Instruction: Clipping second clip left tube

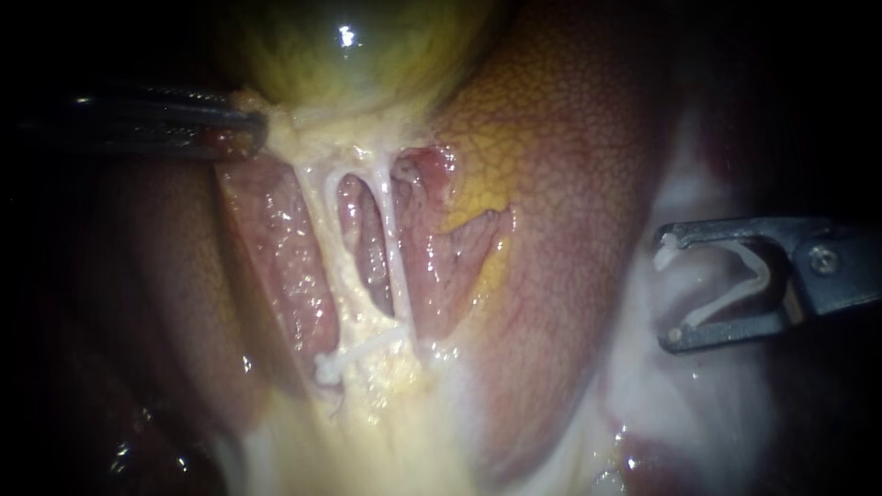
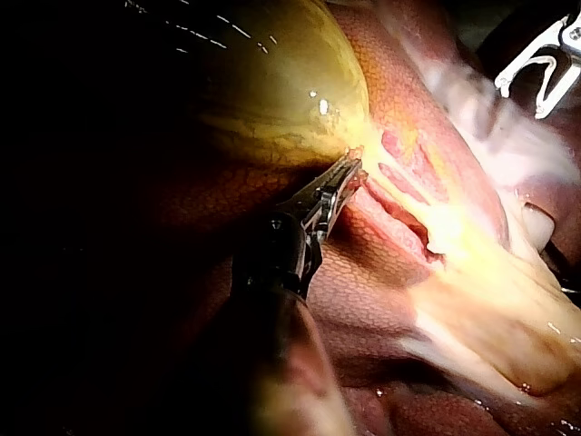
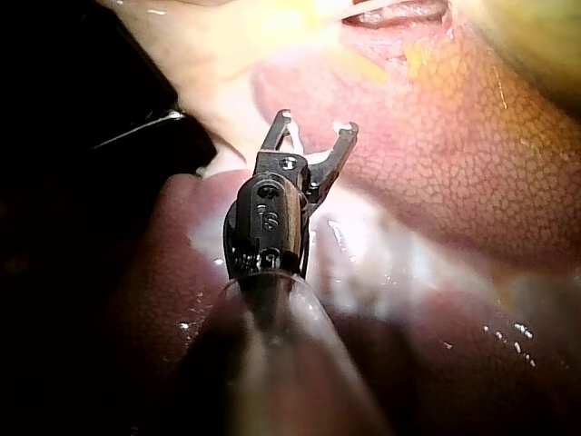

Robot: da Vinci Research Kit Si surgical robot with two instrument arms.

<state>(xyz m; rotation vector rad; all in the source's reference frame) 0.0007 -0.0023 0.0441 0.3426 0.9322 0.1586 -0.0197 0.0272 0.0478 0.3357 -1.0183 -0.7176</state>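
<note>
The left instrument (image 1: pixel 248 124) comes in at 10 o'clock, and its jaws are clenched on the lower edge of the gallbladder (image 1: pixel 358 55), pulling it taut. The left tube (image 1: pixel 322 230) runs from there toward 6 o'clock, just beside the right tube (image 1: pixel 393 257). A placed clip (image 1: pixel 363 352) lies across its lower end. The right instrument (image 1: pixel 671 289) waits at 3 o'clock, well apart from the tubes. Its jaws stand wide but carry a loaded clip (image 1: pixel 726 305) that touches both of them.

To do this step well, I think the jaws should travel toward 9 o'clock and pass around the left tube alone. They should sit on the 12 o'clock side of the placed clip, square across the tube. Both tips should show beyond the tube before squeezing.

The back of the tube is hidden. I cannot tell whether the placed clip also catches the right tube. The shaft of the left instrument is lost in the dark.
</note>
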